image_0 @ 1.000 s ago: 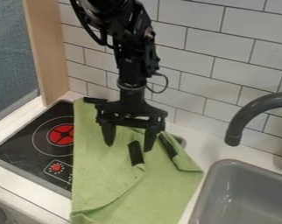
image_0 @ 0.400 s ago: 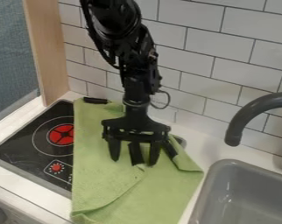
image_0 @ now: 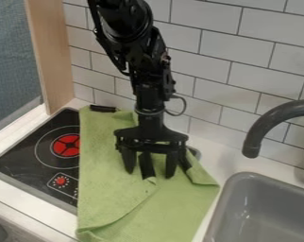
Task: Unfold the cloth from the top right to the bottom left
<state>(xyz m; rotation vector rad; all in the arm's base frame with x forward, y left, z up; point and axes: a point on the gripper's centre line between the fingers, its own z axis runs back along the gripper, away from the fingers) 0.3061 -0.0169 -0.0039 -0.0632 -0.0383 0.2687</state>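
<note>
Green cloth [image_0: 110, 189] lay across stove edge and surface [image_0: 211, 161], beside sink; folds remained, unfolding apparently unfinished. Fingers [image_0: 170, 165] stood wide apart astride a black strip [image_0: 146, 165] on the cloth, nothing visibly gripped. Pulling the folded corner toward bottom left likely remained.

One cloth [image_0: 114, 194] — three black strips [image_0: 103, 108] on it, one gripper [image_0: 150, 175] above, one stove [image_0: 35, 168] partly under — one sink [image_0: 262, 212], one tap [image_0: 266, 125] beside.

End effector [image_0: 149, 174] open, pointing downward
</note>
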